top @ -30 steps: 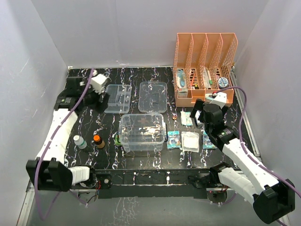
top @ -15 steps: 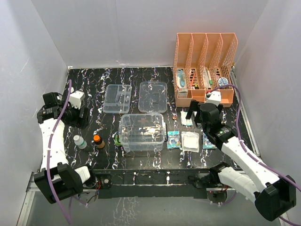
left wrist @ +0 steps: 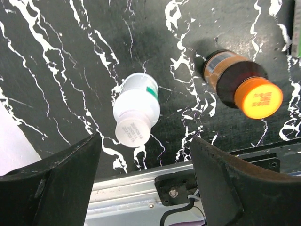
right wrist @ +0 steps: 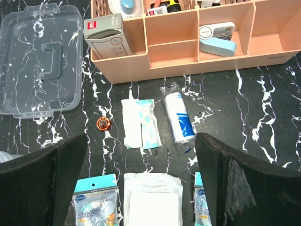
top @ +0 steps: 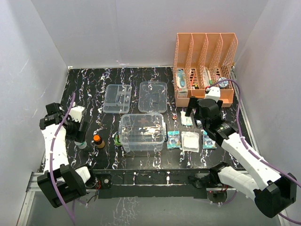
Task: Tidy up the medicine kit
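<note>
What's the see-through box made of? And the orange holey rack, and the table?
The box looks like clear glossy plastic: the table shows through it. The orange rack seems matte plastic, moulded with rows of holes. The table looks like black marble with white veins, maybe only a printed sheet.

Tabletop count.
- Bottles, two: white bottle (left wrist: 136,113), amber bottle (left wrist: 240,87).
- Clear kit pieces, three: deep box (top: 142,133), divided tray (top: 117,98), handled lid (top: 153,96).
- Orange rack (top: 204,66), one, four slots.
- Blue-topped packets, two: left packet (right wrist: 96,200), right packet (right wrist: 203,202).
- Gauze pad (right wrist: 153,200), one.
- Blue-and-white roll (right wrist: 179,117), one.
- Small orange disc (right wrist: 102,123), one.
</note>
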